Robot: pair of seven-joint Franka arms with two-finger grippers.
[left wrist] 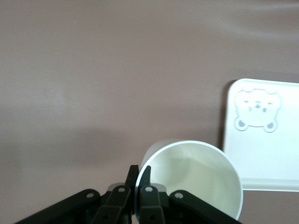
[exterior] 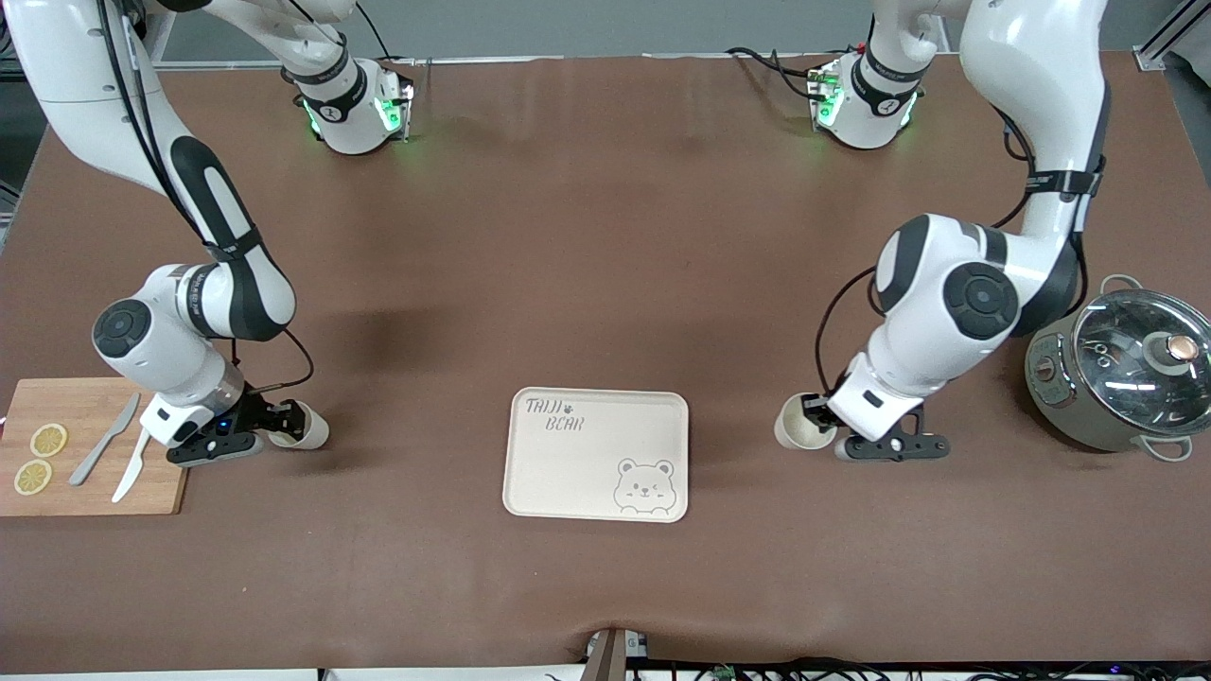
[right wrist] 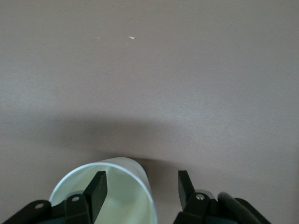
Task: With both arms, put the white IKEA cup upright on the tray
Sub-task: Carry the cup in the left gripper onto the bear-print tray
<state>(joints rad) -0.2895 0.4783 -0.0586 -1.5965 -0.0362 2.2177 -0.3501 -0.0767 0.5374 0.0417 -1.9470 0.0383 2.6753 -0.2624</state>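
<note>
The cream tray (exterior: 568, 473) with the bear drawing lies at the table's middle, near the front camera; it also shows in the left wrist view (left wrist: 261, 158). There are two white cups. One cup (exterior: 798, 437) is held in the air between the tray and the pot. My left gripper (exterior: 816, 413) is shut on its rim, one finger inside and one outside (left wrist: 139, 170), cup (left wrist: 196, 177). The other cup (exterior: 307, 427) stands upright beside the cutting board. My right gripper (exterior: 279, 427) is open at its mouth (right wrist: 140, 182), one finger inside the cup (right wrist: 121, 191), one outside.
A wooden cutting board (exterior: 90, 492) with two lemon slices (exterior: 47, 440) and two knives (exterior: 104, 452) lies at the right arm's end. A grey pot with a glass lid (exterior: 1126, 378) stands at the left arm's end. Bare brown table surrounds the tray.
</note>
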